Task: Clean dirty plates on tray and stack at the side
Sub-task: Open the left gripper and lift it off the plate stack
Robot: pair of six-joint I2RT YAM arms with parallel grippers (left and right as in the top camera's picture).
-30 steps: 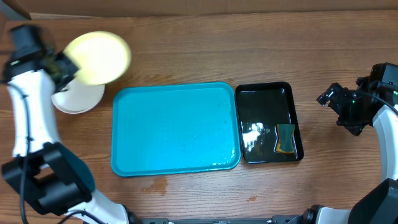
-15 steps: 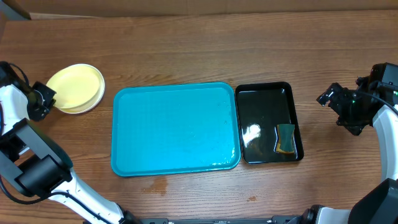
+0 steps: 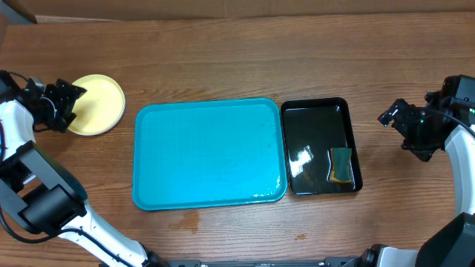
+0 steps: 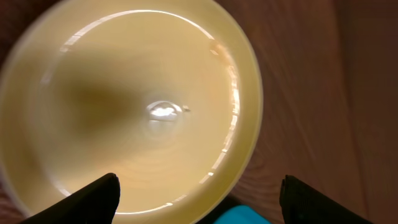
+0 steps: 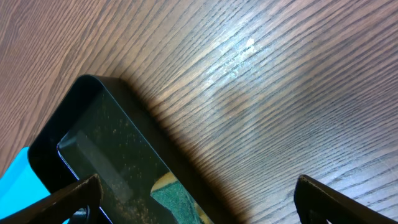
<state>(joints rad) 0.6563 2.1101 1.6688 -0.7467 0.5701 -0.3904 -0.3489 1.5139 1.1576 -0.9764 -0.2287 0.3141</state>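
A pale yellow plate lies flat on the wooden table at the far left, beside the turquoise tray, which holds nothing. My left gripper hangs over the plate's left edge, open and holding nothing. In the left wrist view the plate fills the left two thirds of the frame. That gripper has its dark fingertips spread wide, with a corner of the tray showing between them. My right gripper stands open off to the right, apart from everything.
A glossy black tray sits right of the turquoise one, with a green and yellow sponge in its near right corner. The right wrist view shows that black tray, the sponge and bare wood. A cardboard edge runs along the table's back.
My left gripper carried the yellow plate down onto a white plate at the far left, then opened and let it go. The right arm has not moved.
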